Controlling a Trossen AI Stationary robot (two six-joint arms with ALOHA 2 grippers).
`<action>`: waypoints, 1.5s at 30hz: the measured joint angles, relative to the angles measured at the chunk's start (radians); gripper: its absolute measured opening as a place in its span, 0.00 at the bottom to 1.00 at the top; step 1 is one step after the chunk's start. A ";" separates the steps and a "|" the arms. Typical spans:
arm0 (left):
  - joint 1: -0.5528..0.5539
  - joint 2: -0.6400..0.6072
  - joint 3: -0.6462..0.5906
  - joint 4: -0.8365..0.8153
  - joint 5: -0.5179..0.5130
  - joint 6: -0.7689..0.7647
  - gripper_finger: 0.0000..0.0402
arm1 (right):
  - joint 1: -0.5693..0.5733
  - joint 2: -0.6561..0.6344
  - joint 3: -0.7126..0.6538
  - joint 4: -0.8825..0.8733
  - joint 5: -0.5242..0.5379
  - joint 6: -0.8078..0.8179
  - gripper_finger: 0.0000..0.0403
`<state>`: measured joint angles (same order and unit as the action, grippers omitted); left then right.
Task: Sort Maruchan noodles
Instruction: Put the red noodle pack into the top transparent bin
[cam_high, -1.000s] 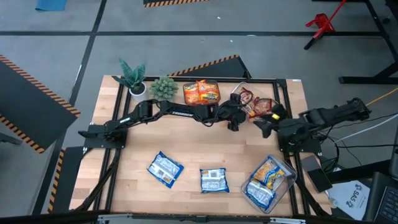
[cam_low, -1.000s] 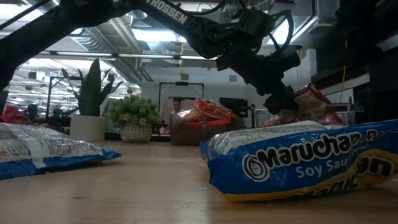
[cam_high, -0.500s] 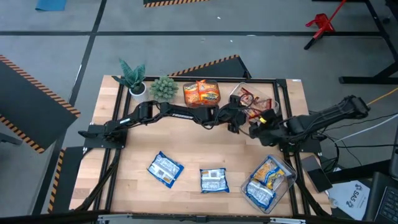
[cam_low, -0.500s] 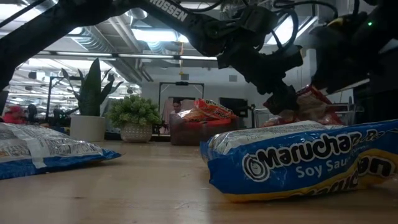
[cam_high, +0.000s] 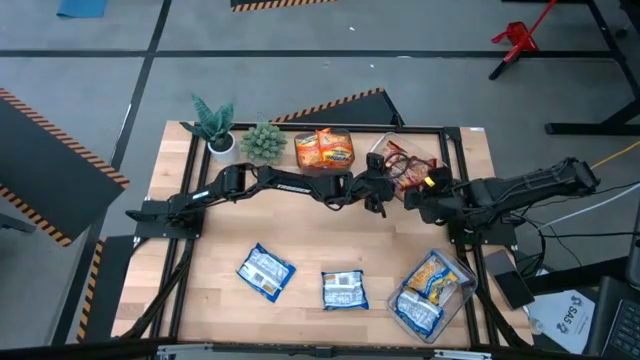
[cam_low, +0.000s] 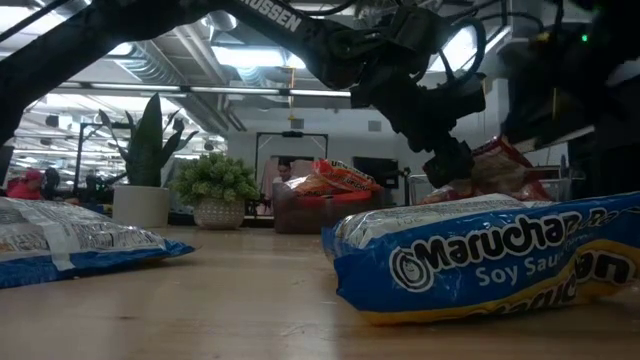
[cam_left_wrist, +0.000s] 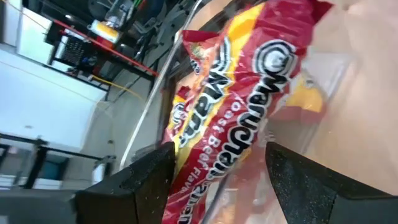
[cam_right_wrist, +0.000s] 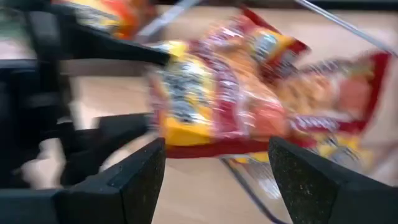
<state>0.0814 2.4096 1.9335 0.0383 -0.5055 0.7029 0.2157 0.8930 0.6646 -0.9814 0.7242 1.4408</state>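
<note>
Red-brown Maruchan packets (cam_high: 408, 165) lie in a clear bin at the table's far right. My left gripper (cam_high: 378, 195) is open at that bin's left side, and one red-brown packet (cam_left_wrist: 242, 93) fills its wrist view. My right gripper (cam_high: 422, 195) is open just near of the same bin, with the packets (cam_right_wrist: 217, 93) ahead of its fingers. Orange packets (cam_high: 325, 150) sit at the far middle. Two blue-and-white packets (cam_high: 265, 272) (cam_high: 343, 290) lie flat on the table near the front edge. My left gripper has the near end of the red-brown packet (cam_left_wrist: 193, 186) reaching in between its open fingers, which come nearly level from the table's left. I cannot tell whether they touch it.
A clear bin (cam_high: 458, 285) at the near right holds blue and orange packets. Two small potted plants (cam_high: 215, 130) (cam_high: 263, 142) stand at the far left. A black frame runs around the table top. Bare wood lies between the arms and the front packets.
My right gripper has moved toward the table's far edge and the red-brown packets' bin, sinking a little and rolling at the wrist, and has stayed open.
</note>
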 joint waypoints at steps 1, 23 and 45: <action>0.000 0.000 0.000 -0.003 0.011 -0.014 0.61 | 0.000 -0.013 0.009 0.020 -0.001 -0.054 0.67; -0.004 0.000 0.000 -0.042 -0.077 -0.013 0.61 | -0.188 0.058 0.028 0.162 -0.162 -0.546 0.67; -0.009 -0.107 -0.001 -0.250 -0.163 -0.128 0.61 | -0.315 0.014 0.093 -0.130 -0.186 -0.392 0.67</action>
<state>0.0723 2.3027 1.9327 -0.2116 -0.6682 0.5754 -0.0994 0.9065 0.7580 -1.1111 0.5382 1.0487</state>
